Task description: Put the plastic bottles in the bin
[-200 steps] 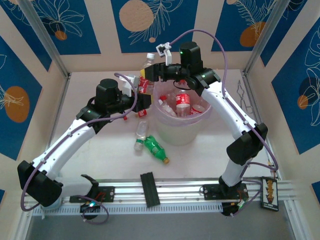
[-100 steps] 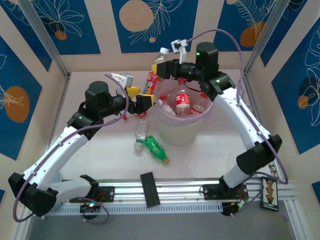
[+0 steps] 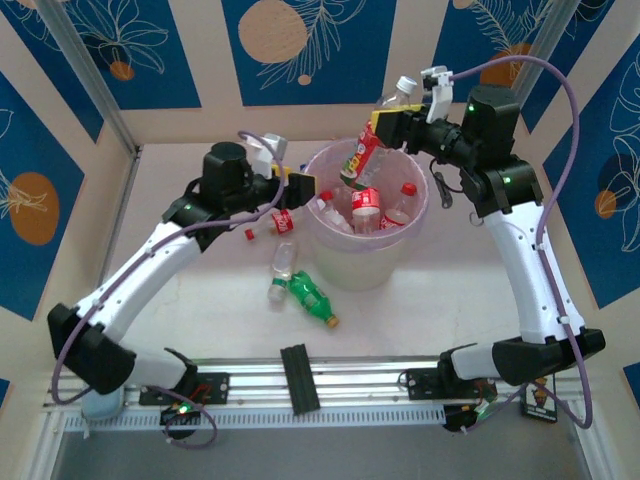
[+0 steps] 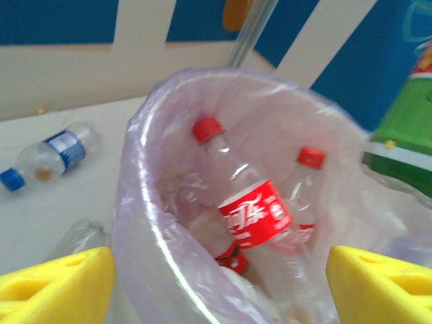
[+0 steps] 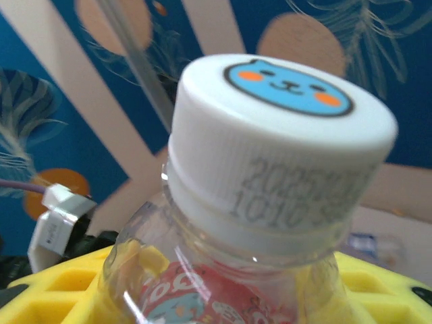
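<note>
Right gripper (image 3: 386,124) is clamped on a clear plastic bottle (image 3: 362,155) with a red label and white cap. It holds the bottle tilted over the far rim of the bin (image 3: 350,268), cap up and away, base dipping toward the bin mouth. In the right wrist view the cap (image 5: 283,135) bears a blue cartoon face, and yellow pads (image 5: 61,290) flank the bottle just under its neck.

Left gripper (image 3: 299,184) hangs at the bin's left rim with its jaws wide and nothing between them. In the left wrist view both yellow fingertips (image 4: 54,283) sit well apart, with the pinkish bag liner (image 4: 135,202) below them.

Inside the bin:
- red-labelled bottle (image 3: 365,200), red cap, leaning on the liner; also seen from the left wrist (image 4: 250,212)
- second red-capped bottle (image 4: 310,156) just beside it
- more clear bottles beneath, hard to count

Outside the bin, on the table (image 3: 420,320):
- red-labelled bottle (image 3: 272,221), lying just left of the bin
- clear bottle (image 3: 283,264), on its side at the bin's near-left
- green bottle (image 3: 310,296) with a yellow cap, touching or nearly touching that clear one, near the bin's front
- blue-capped, blue-labelled bottle (image 4: 50,155), lying apart from the bin
</note>
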